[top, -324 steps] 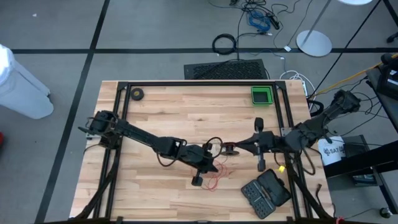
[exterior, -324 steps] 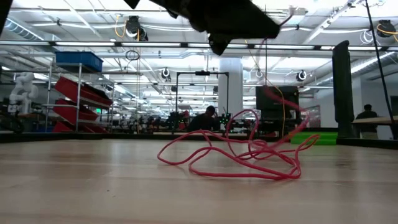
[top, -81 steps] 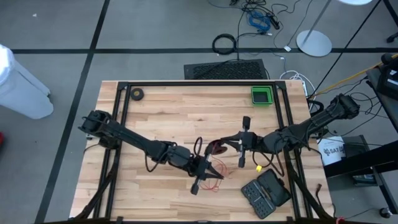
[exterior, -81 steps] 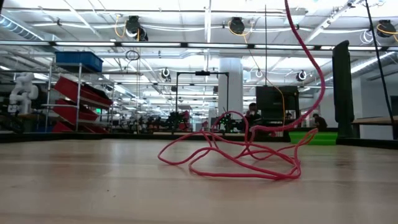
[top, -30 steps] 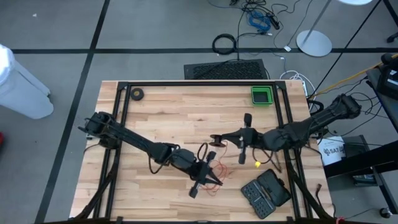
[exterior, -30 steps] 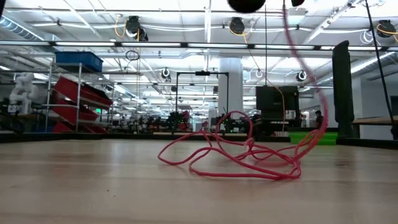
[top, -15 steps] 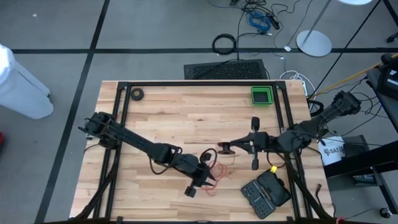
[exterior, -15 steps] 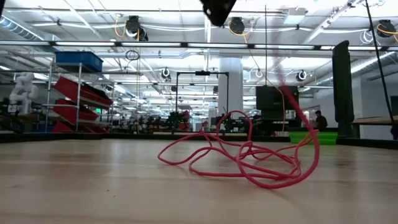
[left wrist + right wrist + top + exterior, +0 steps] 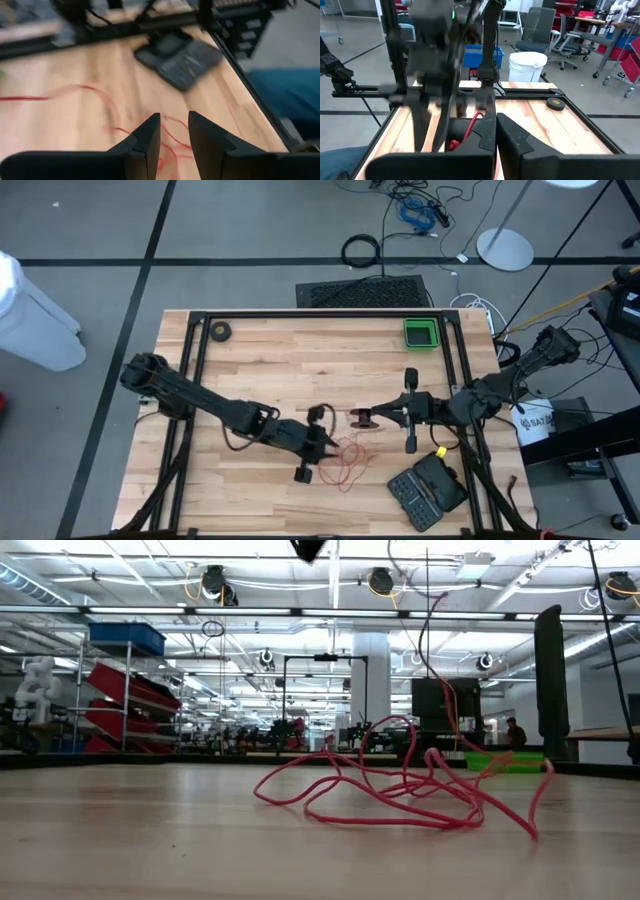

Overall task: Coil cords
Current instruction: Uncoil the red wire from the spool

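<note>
Cord [image 9: 347, 460], one thin red strand, lies in a loose tangle on the table [image 9: 270, 360] at about 6 o'clock from its centre; in the low view one strand rises out of frame. Its reel [image 9: 360, 419] is partly hidden against the right end effector [image 9: 366, 419], whose fingers are pressed together with red cord showing just beyond them. Left end effector [image 9: 328, 445], at 9 o'clock of the tangle, has parted fingers holding nothing. One dark case [image 9: 428, 488] is blurred in the left wrist view.
</note>
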Tool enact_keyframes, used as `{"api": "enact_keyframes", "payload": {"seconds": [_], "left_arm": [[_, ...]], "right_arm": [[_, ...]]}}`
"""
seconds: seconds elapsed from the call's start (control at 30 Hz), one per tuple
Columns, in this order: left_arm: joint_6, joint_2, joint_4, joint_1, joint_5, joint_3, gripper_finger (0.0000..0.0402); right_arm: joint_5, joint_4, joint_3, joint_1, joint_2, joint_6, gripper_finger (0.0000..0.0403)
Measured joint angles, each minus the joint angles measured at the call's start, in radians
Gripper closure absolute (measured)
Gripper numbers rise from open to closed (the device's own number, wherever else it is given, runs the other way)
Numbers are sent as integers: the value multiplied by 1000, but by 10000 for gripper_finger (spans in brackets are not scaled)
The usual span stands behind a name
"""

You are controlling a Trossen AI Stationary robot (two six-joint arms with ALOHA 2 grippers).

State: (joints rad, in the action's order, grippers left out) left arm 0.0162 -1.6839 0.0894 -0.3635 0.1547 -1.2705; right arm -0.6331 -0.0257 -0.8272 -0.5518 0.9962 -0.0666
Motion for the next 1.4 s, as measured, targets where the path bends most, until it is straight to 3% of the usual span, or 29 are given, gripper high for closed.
{"api": "enact_keyframes", "payload": {"seconds": [0.27, 0.4, 0.53, 0.9, 1.2, 1.4], "left_arm": [[-63, 83, -27, -69, 180, 0, 295], [-145, 83, -119, -100, 254, 0, 294], [-240, 77, -237, -121, 393, 0, 294], [-286, 41, -270, -134, 388, 0, 292], [-232, 34, -328, -113, 369, 0, 236], [-232, 34, -329, -115, 368, 0, 228]], "right_arm": [[0, 1, 0, 0, 0, 0, 403], [0, 1, 0, 0, 0, 0, 403], [0, 1, 0, 0, 0, 0, 403], [1, 1, 0, 0, 1, 8, 403], [5, -3, 0, 0, 23, 57, 403], [5, -9, 0, 0, 28, 100, 403]]}}
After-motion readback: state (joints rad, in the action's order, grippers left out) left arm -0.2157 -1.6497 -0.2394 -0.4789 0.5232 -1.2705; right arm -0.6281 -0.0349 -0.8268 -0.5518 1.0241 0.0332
